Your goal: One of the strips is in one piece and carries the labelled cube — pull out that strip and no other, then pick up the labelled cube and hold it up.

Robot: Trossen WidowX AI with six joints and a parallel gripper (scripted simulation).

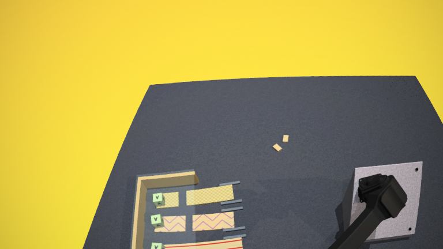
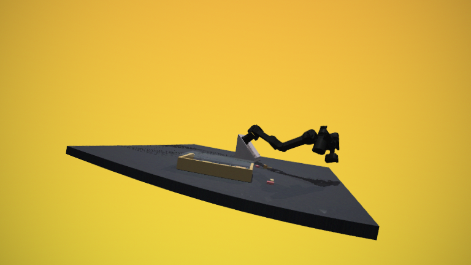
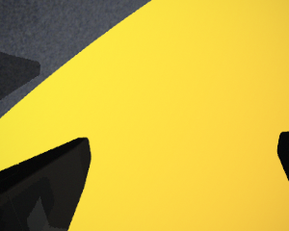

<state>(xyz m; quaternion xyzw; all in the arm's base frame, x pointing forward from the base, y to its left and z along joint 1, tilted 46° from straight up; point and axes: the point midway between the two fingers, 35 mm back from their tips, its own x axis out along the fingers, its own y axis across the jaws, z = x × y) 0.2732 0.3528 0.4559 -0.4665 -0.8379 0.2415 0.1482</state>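
Three tan strips lie side by side, running out of a tan walled pen (image 1: 138, 207) (image 2: 211, 169) at the lower left of the top view. The cross-hatched strip (image 1: 209, 195) and the zigzag strip (image 1: 213, 221) are each split by a gap. The red-lined strip (image 1: 209, 243) shows no gap but is cut by the frame edge. A green labelled cube sits at the inner end of each: top cube (image 1: 157, 197), middle cube (image 1: 156, 219), bottom cube (image 1: 156, 245). My gripper (image 2: 331, 159) (image 3: 185, 145) is open and empty. It hangs in the air beyond the table's edge, far from the strips.
Short grey bars (image 1: 229, 183) (image 1: 233, 229) lie between the strips' outer ends. Two small tan blocks (image 1: 277, 147) (image 1: 285, 138) lie mid-table. The arm's base plate (image 1: 408, 174) sits at the right. The dark table (image 1: 261, 109) (image 3: 55, 0) has nearby edges.
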